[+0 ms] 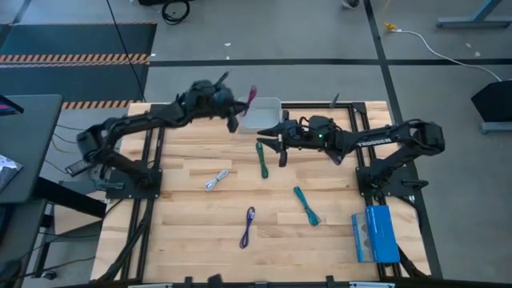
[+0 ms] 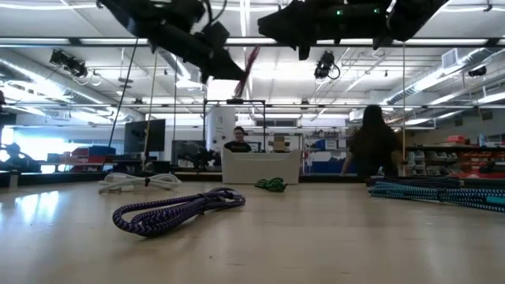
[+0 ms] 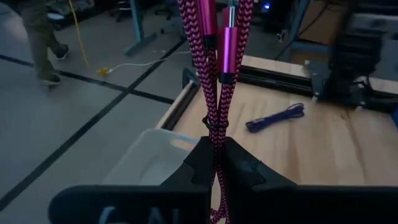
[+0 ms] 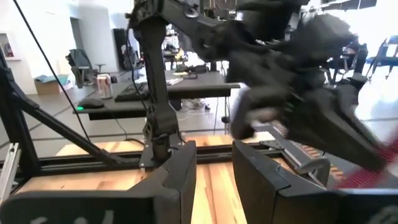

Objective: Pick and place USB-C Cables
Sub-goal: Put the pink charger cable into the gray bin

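Left tool (image 3: 214,163) clenched on the magenta cable (image 3: 217,68), held above the clear bin (image 1: 262,114). Right tool (image 1: 280,147) hovers released beside the bin. White-grey (image 1: 216,181), green (image 1: 262,158), teal (image 1: 306,206) and purple cables (image 1: 247,226) remain on the table (image 1: 192,240).

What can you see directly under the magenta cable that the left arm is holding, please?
The magenta cable, pinched in the left gripper, hangs over the clear bin. The bin's inside is largely in view and looks empty.
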### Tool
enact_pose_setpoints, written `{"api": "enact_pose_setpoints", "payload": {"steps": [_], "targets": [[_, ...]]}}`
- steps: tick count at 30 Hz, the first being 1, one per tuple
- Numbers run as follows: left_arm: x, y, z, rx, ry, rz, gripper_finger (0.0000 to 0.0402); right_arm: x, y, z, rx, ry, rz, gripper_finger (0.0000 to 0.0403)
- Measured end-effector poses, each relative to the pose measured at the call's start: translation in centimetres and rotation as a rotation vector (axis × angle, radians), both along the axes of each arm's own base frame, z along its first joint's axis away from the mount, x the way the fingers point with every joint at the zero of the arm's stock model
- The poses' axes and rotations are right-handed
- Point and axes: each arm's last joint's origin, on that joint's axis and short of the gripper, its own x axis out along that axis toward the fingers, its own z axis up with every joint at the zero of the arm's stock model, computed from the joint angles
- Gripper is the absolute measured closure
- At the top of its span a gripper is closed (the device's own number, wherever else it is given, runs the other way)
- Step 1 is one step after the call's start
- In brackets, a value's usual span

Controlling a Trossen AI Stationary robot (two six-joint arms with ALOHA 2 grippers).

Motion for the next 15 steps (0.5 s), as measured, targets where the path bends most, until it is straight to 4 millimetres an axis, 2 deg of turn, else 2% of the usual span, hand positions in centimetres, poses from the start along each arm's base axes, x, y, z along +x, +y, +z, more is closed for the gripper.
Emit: {"api": "enact_pose_setpoints", "payload": {"steps": [7,11,15], "targets": [[4.0,4.0,-1.6,-0.016,0.226,-0.013,0.0384,-1.0,0.6,1.1,-0.034,0.01,0.038,0.0292],[5.3,5.9,-3.9,-0.011,0.463,0.014,0.0384,-1.6,0.9,1.3,-0.035,0.042,0.078,0.0292],[6.3,7.2,-5.3,-0.024,0.559,-0.006,0.0374,-2.0,1.1,1.6,-0.039,0.058,0.119,0.0292]]}}
